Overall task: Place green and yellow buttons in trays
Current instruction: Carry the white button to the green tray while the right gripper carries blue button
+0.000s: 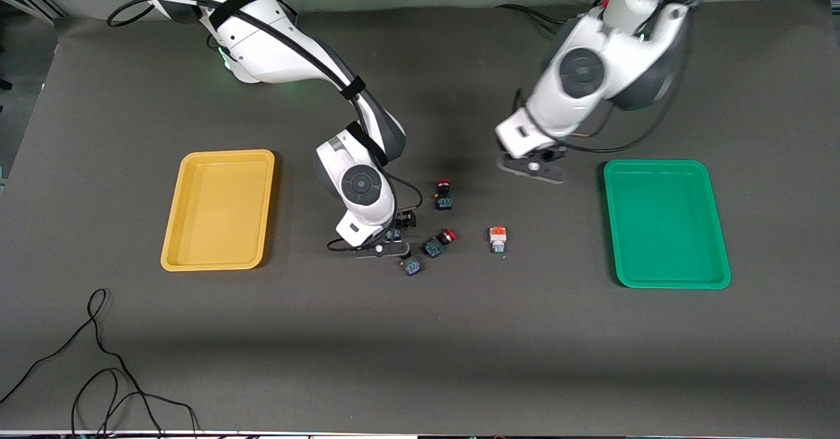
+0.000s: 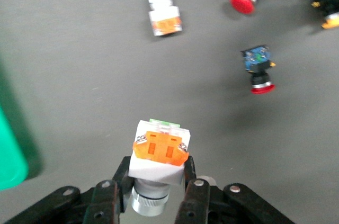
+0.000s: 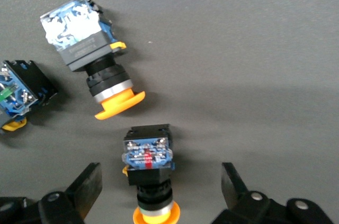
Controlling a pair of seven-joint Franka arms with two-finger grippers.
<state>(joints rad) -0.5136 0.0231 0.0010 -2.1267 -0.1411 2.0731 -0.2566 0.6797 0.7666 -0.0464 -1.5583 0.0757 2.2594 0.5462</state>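
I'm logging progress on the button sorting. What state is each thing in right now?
left gripper: shut on white button, in the air beside the green tray.
right gripper: open, low over a yellow-capped button on the table.
second white button: lying on the table.
two red-capped switches: on the table, untouched.
yellow tray: empty.
green tray: empty.

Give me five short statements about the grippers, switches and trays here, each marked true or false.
1. The left gripper is shut on a white blocky switch with an orange part. True.
2. The right gripper is shut. False: it is open, straddling a yellow-capped black-and-blue switch.
3. The shallow green plastic tray holds a switch. False: nothing lies in it.
4. The shallow yellow plastic tray holds nothing. True.
5. Another white switch lies on the table. True.
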